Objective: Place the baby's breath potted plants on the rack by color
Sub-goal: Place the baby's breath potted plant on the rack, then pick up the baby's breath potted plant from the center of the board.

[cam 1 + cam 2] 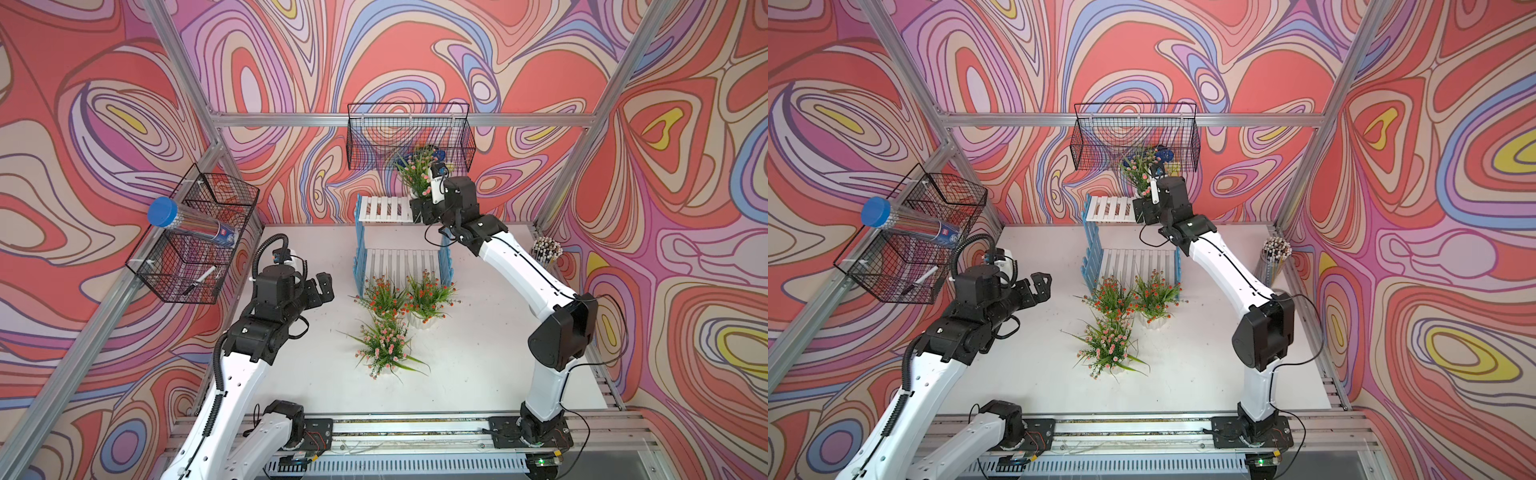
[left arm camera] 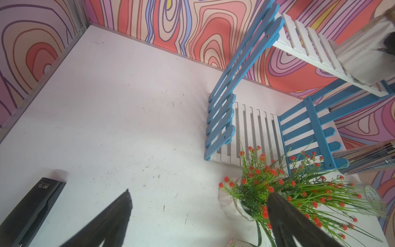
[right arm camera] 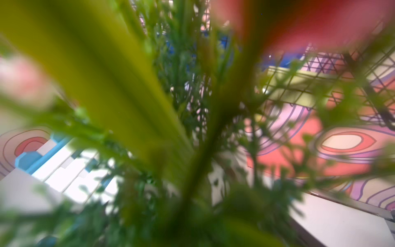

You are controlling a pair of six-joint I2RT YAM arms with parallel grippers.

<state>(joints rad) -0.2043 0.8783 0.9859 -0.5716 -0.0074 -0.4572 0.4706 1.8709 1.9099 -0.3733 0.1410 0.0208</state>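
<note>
The rack [image 1: 384, 208] stands at the back middle, with two white slatted shelves and blue sides. My right gripper [image 1: 419, 211] is at the right end of its top shelf, open at the white pot [image 2: 363, 55] of a pink-flowered plant [image 1: 415, 174]. The pot touches the shelf slats. Foliage fills the right wrist view and hides the jaws. Two red-orange plants [image 1: 384, 297] [image 1: 428, 295] stand on the table in front of the lower shelf [image 1: 401, 259]. Another pink plant [image 1: 384, 345] sits nearer the front. My left gripper [image 1: 321, 291] hangs open and empty, left of the red-orange plants [image 2: 267, 181].
A black wire basket [image 1: 409, 137] hangs on the back wall just above the plant on the rack. Another wire basket [image 1: 195, 241] on the left wall holds a blue-capped tube [image 1: 187, 226]. A cup of pencils [image 1: 546, 249] stands at the table's right edge. A black box [image 2: 27, 209] lies under my left arm.
</note>
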